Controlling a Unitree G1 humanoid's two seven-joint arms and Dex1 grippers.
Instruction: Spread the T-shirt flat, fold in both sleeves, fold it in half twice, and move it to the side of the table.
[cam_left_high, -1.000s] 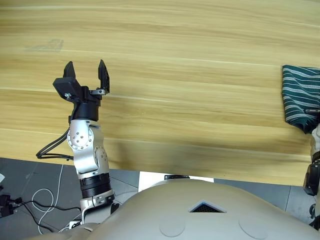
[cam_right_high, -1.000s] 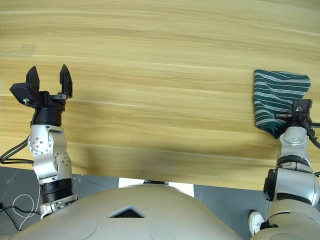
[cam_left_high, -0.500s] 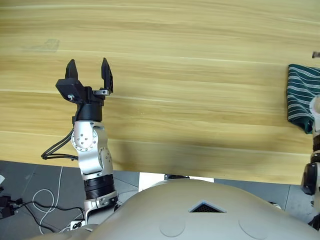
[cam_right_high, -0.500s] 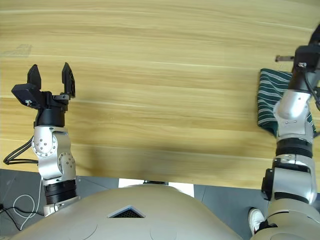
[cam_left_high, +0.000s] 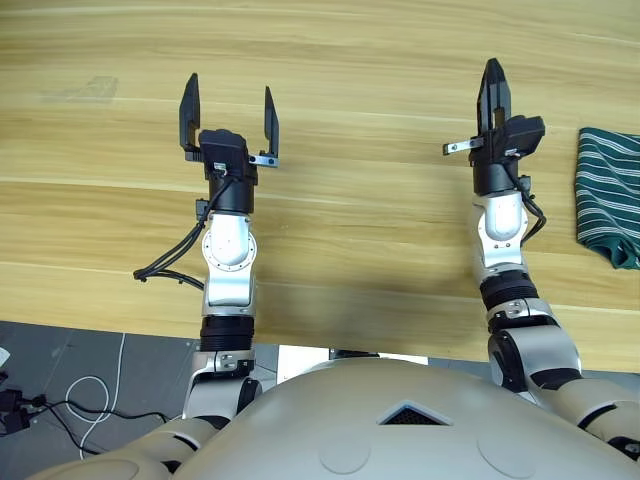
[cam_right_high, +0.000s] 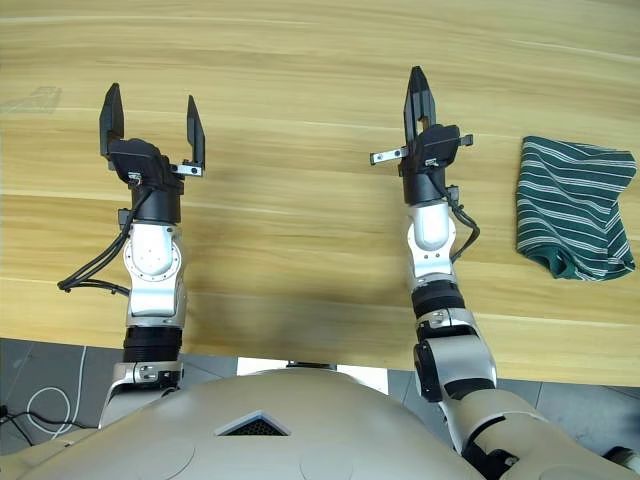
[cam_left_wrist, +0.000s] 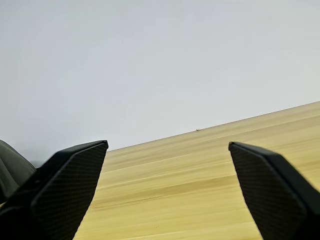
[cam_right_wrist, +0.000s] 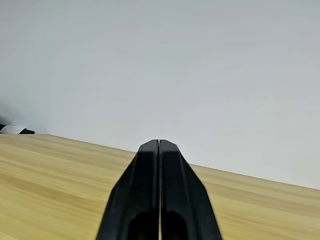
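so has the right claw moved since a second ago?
Yes: the right claw swung from the folded T-shirt toward the middle of the table.

One table is taking up the scene, and a single T-shirt is lying on it, folded into one striped bundle. Two grippers are hovering over the wood: one left gripper and one right gripper. Each is carrying two fingers, making four in all. The left gripper's two fingers are standing apart as separate black tips, while the right gripper's two fingers are pressing together, showing one seam between them.
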